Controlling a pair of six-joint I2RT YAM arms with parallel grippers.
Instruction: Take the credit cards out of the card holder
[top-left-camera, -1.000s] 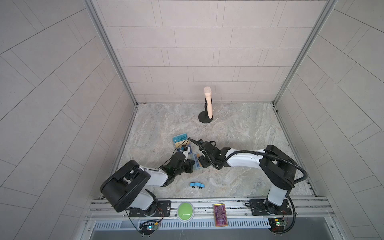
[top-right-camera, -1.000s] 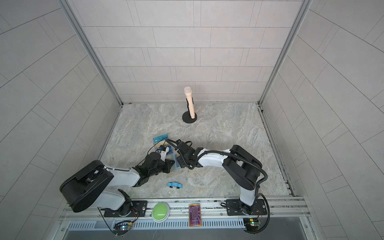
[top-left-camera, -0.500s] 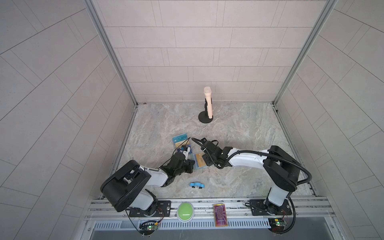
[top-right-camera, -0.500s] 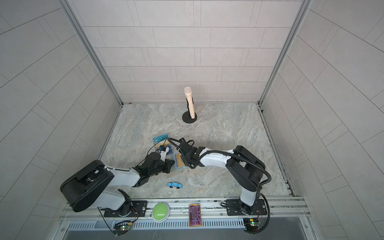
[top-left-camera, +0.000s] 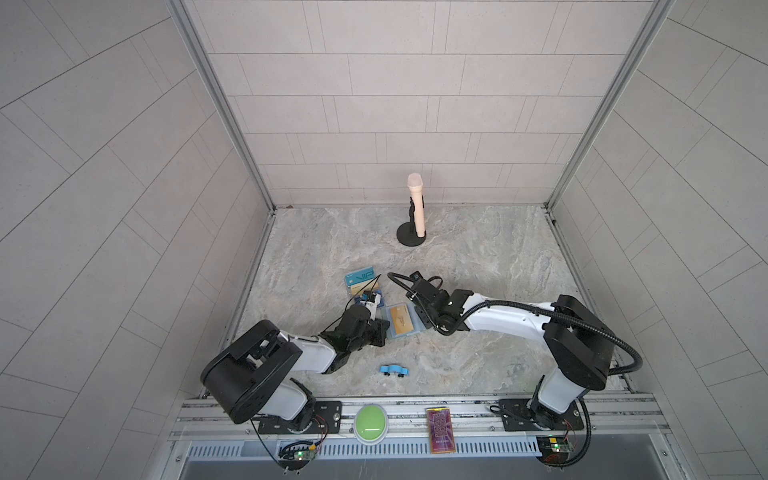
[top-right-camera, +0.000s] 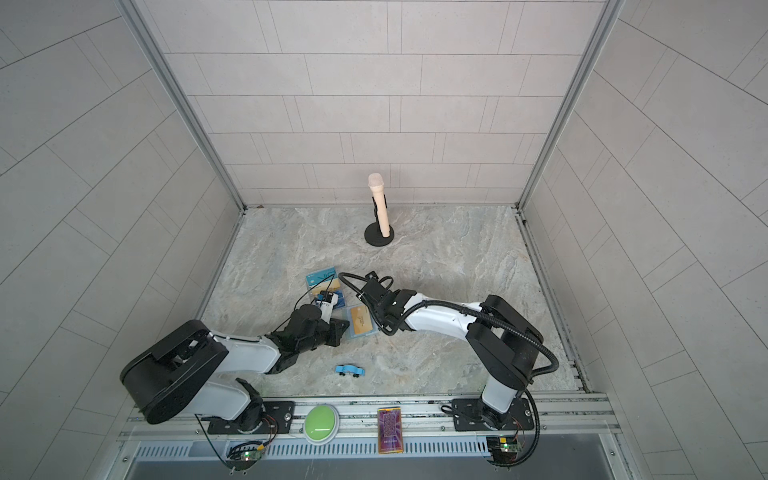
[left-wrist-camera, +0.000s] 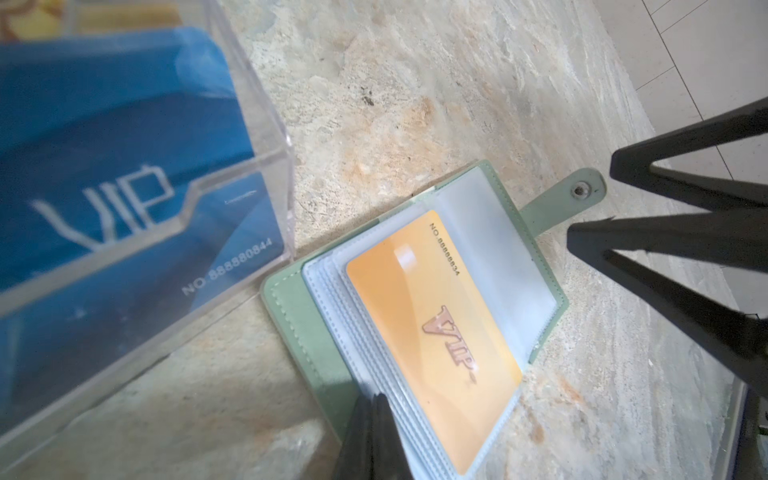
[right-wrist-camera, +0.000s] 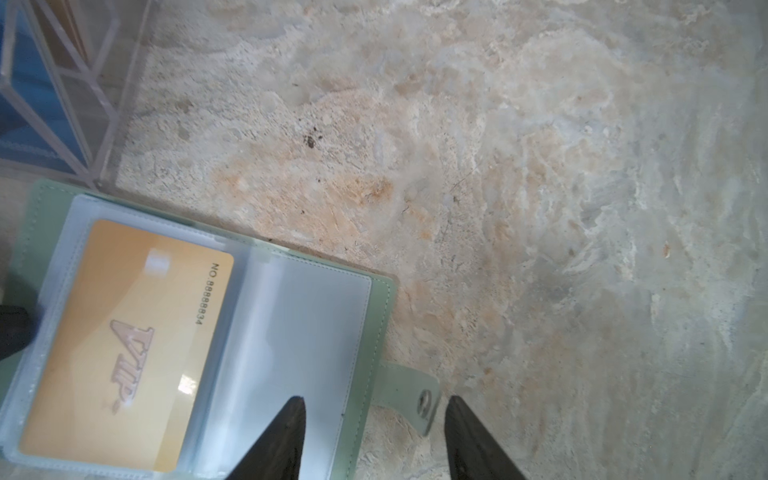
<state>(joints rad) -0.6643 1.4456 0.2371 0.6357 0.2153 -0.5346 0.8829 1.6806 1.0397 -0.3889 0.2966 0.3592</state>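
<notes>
L fingers pressed together on card holder, tan card inside; R fingers spread.

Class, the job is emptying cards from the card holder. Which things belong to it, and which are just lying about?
Belongs to the job: mint-green booklet card holder with clear sleeves; tan plastic card in its top sleeve; left claw, shut; right claw, open.
Lying about: clear acrylic stand holding blue cards; small blue toy car; beige microphone on black base; green dome button.
</notes>
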